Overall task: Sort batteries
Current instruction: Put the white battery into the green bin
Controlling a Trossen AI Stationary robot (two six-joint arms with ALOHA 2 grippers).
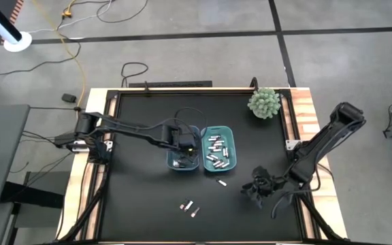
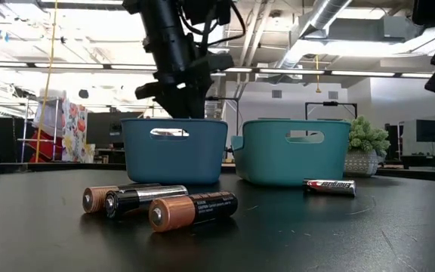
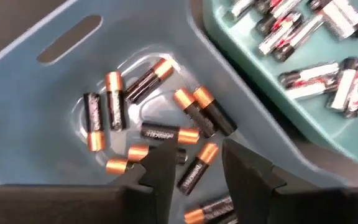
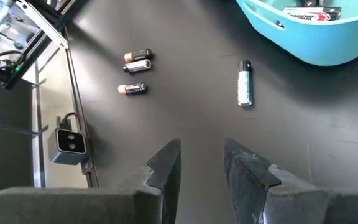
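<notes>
Hovering over the blue bin (image 1: 175,162) of batteries (image 3: 160,134), the left claw (image 3: 194,163) gapes, grasping nothing.

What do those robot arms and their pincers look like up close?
Both arms are dark, slim and jointed, with black cables looping along them. The left gripper and right gripper each end in two dark, angular, wedge-shaped fingers. A small green light glows near the left wrist.

High cam overhead, low cam table-level close, wrist cams downward, all share teal bin (image 1: 220,148).
</notes>
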